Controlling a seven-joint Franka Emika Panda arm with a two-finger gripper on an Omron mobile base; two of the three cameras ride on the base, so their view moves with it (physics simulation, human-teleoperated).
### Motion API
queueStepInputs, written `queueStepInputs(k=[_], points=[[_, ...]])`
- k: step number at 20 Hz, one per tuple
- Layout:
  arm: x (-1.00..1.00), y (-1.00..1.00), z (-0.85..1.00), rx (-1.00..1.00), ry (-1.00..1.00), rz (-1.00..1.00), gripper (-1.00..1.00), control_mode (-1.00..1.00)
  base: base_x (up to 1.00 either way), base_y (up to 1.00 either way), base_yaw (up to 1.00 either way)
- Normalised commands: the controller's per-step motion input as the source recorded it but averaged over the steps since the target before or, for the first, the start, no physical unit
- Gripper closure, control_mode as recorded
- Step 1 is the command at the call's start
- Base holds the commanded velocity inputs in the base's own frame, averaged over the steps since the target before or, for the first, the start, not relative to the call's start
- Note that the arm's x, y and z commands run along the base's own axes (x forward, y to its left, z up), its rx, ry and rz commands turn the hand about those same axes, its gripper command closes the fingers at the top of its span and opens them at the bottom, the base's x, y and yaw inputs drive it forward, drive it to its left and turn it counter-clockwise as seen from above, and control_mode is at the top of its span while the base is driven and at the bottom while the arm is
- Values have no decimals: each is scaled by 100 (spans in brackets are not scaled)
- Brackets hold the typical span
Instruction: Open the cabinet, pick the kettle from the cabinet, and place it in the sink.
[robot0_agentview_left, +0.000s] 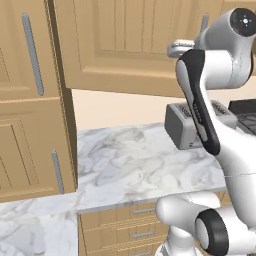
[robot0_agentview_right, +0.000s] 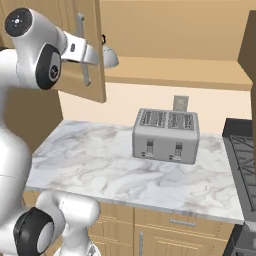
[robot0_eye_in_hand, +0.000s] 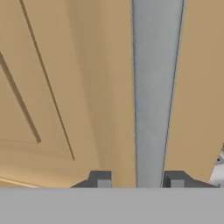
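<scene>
Left base view: my white arm rises at the right and reaches up to the cabinet (robot0_agentview_left: 120, 45), whose light-brown door stands swung out toward me. My hand sits high by the door's far edge, beside the top of a grey bar handle (robot0_agentview_left: 204, 21). Below my jaws a toaster (robot0_agentview_left: 186, 127) stands on the marble table (robot0_agentview_left: 135, 165). I cannot judge my jaws from here.

Right base view: the door hangs partly open, its outer face in view, with my hand against it at the handle. Just past my jaws, inside the cabinet on its shelf, the silvery dome of the kettle (robot0_agentview_right: 109, 56) peeks out with a dark handle on top. The toaster is well below and away from my jaws. I cannot see the sink from here.

Hand view: my jaws (robot0_eye_in_hand: 137, 179) stand partly open, one dark tip on each side of the handle, with gaps between tips and bar. They straddle the handle but do not seem to clamp it.

My judgement: the door is only partly open, so the opening step is still going on. To finish well, I should pull the door wider, then spread my jaws before backing straight off, so neither tip drags the bar and swings the door. Then I should round the door's edge toward the kettle.
</scene>
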Motion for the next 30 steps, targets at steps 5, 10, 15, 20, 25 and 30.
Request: queueStepInputs(k=[5,10,15,20,25,30], points=[[-35,72,-67,0,1,0,100,-100,0,0,0],[-35,79,-67,0,1,0,100,-100,0,0,0],[-31,84,-66,0,4,0,100,-100,0,0,0],[-21,77,-63,0,6,0,100,-100,0,0,0],[-6,46,-41,0,1,0,-100,-100,0,0,0],[-2,-1,-3,0,0,0,-100,-100,0,0,0]])
